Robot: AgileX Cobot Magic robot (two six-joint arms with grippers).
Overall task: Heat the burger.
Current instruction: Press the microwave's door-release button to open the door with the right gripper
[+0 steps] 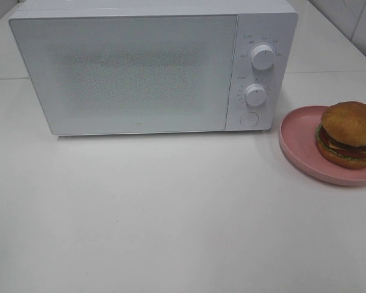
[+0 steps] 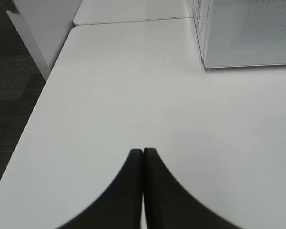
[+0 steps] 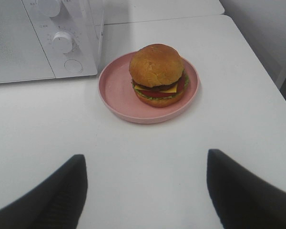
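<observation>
White benchtop (image 1: pixel 171 213) is filling nearly every view. A seam is running across it toward the back, where a second white slab is joining on, and we are seeing dark floor (image 2: pixel 9 71) beyond its left edge.

We are finding a white microwave (image 1: pixel 140 67) standing toward the back of the bench. Its frosted door (image 1: pixel 122 73) is sitting shut and its control panel is facing forward at the door's right. On that panel two white dials (image 1: pixel 262 57) are sitting one above the other, with a round button (image 1: pixel 249 119) below them.

The burger (image 1: pixel 349 134) is resting upright on a pink plate (image 1: pixel 296 137) near the right edge of the bench. The plate is lying just beside the microwave's front right corner, not touching it. The burger is sitting off-centre on the plate, toward the bench's right edge, and we are making out lettuce, tomato, cheese and patty under the browned bun.

The left claw (image 2: pixel 143 152) is hanging over bare bench near the left edge. Its dark fingers (image 2: pixel 128 191) are pressing together at the tips, with nothing between them.

The right claw (image 3: pixel 147 157) is hanging over bare bench in front of the plate. Its fingers (image 3: pixel 62 191) are standing wide apart and gripping nothing, well short of the burger.
</observation>
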